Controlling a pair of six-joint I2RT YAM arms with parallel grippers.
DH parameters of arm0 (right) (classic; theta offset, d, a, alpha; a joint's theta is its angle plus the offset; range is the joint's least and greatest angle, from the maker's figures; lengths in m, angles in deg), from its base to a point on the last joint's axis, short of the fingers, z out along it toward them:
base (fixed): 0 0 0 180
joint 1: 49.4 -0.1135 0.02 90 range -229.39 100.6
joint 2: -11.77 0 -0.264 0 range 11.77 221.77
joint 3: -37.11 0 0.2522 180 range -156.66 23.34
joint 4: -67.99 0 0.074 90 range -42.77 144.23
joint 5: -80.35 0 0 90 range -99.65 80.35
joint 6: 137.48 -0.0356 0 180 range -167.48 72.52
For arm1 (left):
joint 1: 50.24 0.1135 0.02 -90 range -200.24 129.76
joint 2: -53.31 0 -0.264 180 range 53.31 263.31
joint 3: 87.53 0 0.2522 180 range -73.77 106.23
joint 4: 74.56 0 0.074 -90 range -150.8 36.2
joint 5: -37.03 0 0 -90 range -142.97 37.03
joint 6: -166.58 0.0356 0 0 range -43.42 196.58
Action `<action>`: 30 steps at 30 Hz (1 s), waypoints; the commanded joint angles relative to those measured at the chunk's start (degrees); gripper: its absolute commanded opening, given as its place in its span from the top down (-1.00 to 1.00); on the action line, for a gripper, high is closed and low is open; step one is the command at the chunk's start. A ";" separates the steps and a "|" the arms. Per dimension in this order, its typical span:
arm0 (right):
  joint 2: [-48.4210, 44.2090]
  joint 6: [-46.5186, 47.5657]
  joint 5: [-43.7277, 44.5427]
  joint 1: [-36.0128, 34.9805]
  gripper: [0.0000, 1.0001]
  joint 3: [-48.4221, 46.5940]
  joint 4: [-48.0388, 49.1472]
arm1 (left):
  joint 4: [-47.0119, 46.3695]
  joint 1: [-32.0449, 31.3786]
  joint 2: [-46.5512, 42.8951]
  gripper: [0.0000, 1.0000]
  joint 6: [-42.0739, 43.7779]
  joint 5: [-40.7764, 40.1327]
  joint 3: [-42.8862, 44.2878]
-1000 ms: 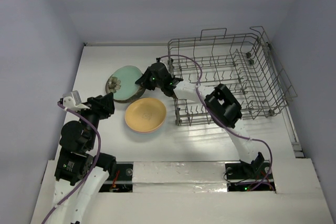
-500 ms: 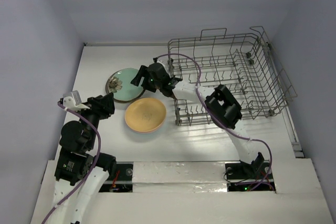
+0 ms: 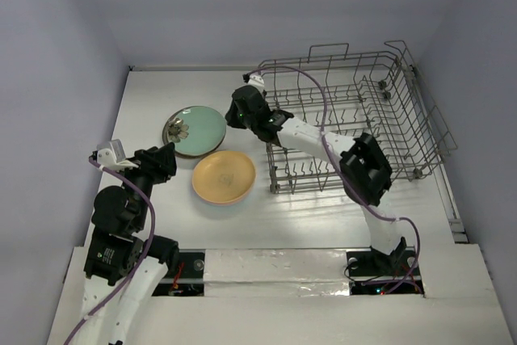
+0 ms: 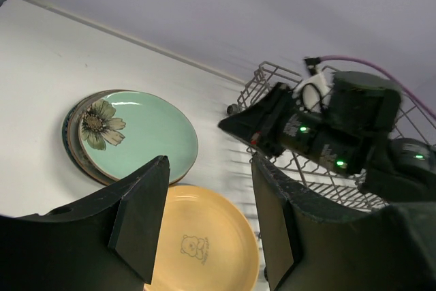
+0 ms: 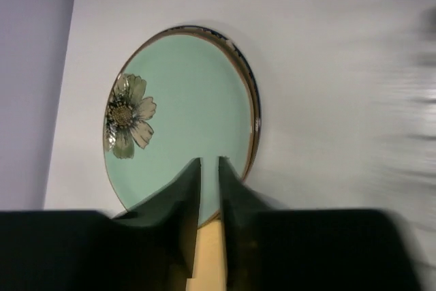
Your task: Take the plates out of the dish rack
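A mint green plate with a flower (image 3: 198, 128) lies flat on top of a stack of plates at the left middle of the table. It also shows in the left wrist view (image 4: 136, 134) and the right wrist view (image 5: 184, 114). An orange-yellow plate (image 3: 224, 176) lies flat in front of it, on its own. The dish rack (image 3: 323, 61) stands at the right and shows no plates. My right gripper (image 3: 230, 119) hovers between the stack and the rack's left end, jaws only slightly apart (image 5: 210, 161) and empty. My left gripper (image 3: 170, 153) is half open (image 4: 208, 165) and empty, left of the yellow plate (image 4: 204, 243).
The rack's raised wire handle loops and upright tines (image 4: 300, 168) stand close behind my right arm. A white wall runs along the far side. The table's near edge carries white taped boards (image 3: 275, 268) by the arm bases.
My right gripper has let go of the mint green plate, which now lies flat on the stack, and has pulled back up and right towards the rack. The left arm has not moved.
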 commanded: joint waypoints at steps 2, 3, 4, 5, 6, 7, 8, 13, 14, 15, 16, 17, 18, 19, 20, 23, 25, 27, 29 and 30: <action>-12.39 4.51 2.36 -0.44 1.00 8.33 6.50 | -2.83 0.38 1.39 0.03 0.50 0.75 0.12; -14.94 5.12 2.45 -0.44 1.00 10.37 7.39 | -2.92 0.38 1.48 0.03 0.58 0.83 0.20; -20.53 6.70 3.23 -0.44 1.00 12.48 11.14 | -2.83 0.38 1.74 0.02 0.67 1.01 0.21; -23.46 7.41 3.76 -0.44 1.00 16.59 12.31 | -2.92 0.38 1.92 0.01 0.67 1.10 0.29; -26.54 8.20 4.46 -0.44 1.00 18.63 13.10 | -3.00 0.38 2.09 0.01 0.85 1.18 0.29; -32.75 10.29 5.86 -0.44 1.00 20.74 14.41 | -3.00 0.38 2.35 0.00 0.85 1.27 0.29; -36.20 11.36 6.75 -0.44 1.00 22.76 14.95 | -2.92 0.38 2.36 -0.07 0.85 1.45 0.29; -57.03 16.55 12.54 -0.44 0.29 38.12 15.13 | -3.09 0.38 2.71 -0.29 1.55 2.68 0.29; -60.63 16.82 14.90 -0.44 0.13 40.34 14.69 | -3.09 0.38 2.71 -0.32 1.64 2.77 0.29; -67.63 16.91 16.32 -0.44 -0.28 42.28 14.26 | -3.27 0.38 2.80 -0.34 1.73 3.12 0.29; -71.01 16.91 17.38 -0.44 -0.44 46.04 12.86 | -3.27 0.38 2.71 -0.35 1.81 3.29 0.29; -74.26 16.82 19.91 -0.44 -0.58 47.73 12.06 | -3.44 0.91 2.80 -0.36 2.16 3.47 0.29; -80.03 16.56 20.98 -0.44 -0.74 49.14 11.18 | -3.62 0.91 2.80 -0.36 2.34 3.73 0.29; -82.62 16.38 21.86 -0.44 -0.77 50.37 9.35 | -3.71 0.91 2.97 -0.36 2.43 3.73 0.29; -84.90 16.21 23.09 -0.44 -0.78 52.82 8.63 | -3.79 0.91 3.15 -0.36 2.60 3.82 0.29; -92.56 15.94 25.73 -0.44 -0.78 57.91 8.19 | -4.49 0.91 3.32 -0.36 3.39 4.61 0.29; -96.59 16.03 26.88 -0.44 -0.78 60.39 8.10 | -4.85 0.91 3.15 -0.37 3.66 4.79 0.29; -98.37 16.03 27.76 -0.44 -0.79 63.54 8.45 | -5.81 0.91 2.89 -0.37 4.27 5.40 -0.32; -99.42 15.85 27.06 -0.44 -0.79 64.70 8.98 | -6.26 0.91 2.62 -0.42 4.10 5.84 -0.58; -99.52 15.85 26.45 -0.44 -0.80 64.88 8.89 | -6.60 0.91 2.62 -0.46 4.10 6.02 -0.67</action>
